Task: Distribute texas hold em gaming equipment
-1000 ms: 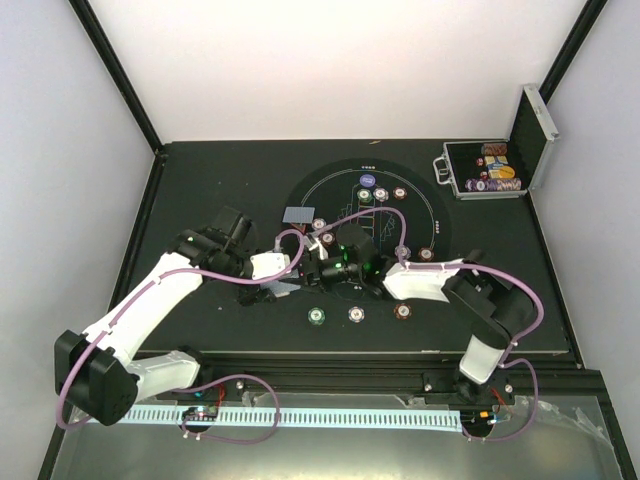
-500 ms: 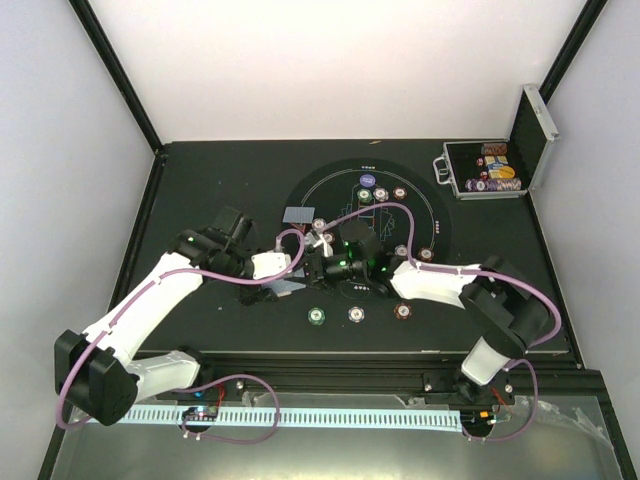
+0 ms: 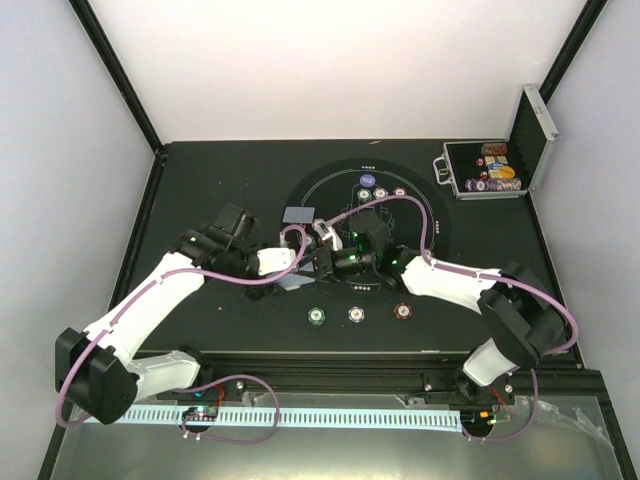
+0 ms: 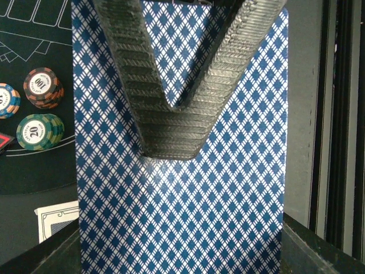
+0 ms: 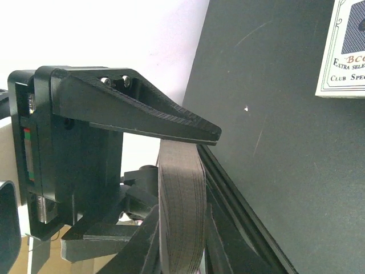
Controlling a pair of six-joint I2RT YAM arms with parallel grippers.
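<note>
Top view: a black table (image 3: 200, 190) with two white arms reaching inward from the near edge. The left gripper (image 3: 297, 272) comes from the left and the right gripper (image 3: 326, 262) from the right. They face each other tip to tip near the middle of the table. What sits between them is too small to make out here. Three chips (image 3: 356, 314) lie in a row nearer the bases. An open case (image 3: 485, 172) stands at the far right.

Left wrist view: a deck (image 4: 182, 217) with blue diamond backs fills the frame. A ribbed finger (image 4: 171, 131) lies flat on the top card, and the left gripper is clamped on the deck. The deck's long axis runs along the finger, pointing away from the wrist. Chip stacks (image 4: 40, 108) sit apart on the table to the left.

Right wrist view: the deck shows edge-on as a grey striped band rising from the bottom of the frame. Its upper end sits under a black wedge-shaped finger, seemingly the left gripper's. Dark shapes flank the band low down, but I cannot tell whether the right gripper is pinching cards or only straddling them. A printed box (image 5: 342, 57) lies on the table at upper right.

The deck seems to sit between the right gripper's jaws. The right arm therefore looks best placed to draw off a card.
</note>
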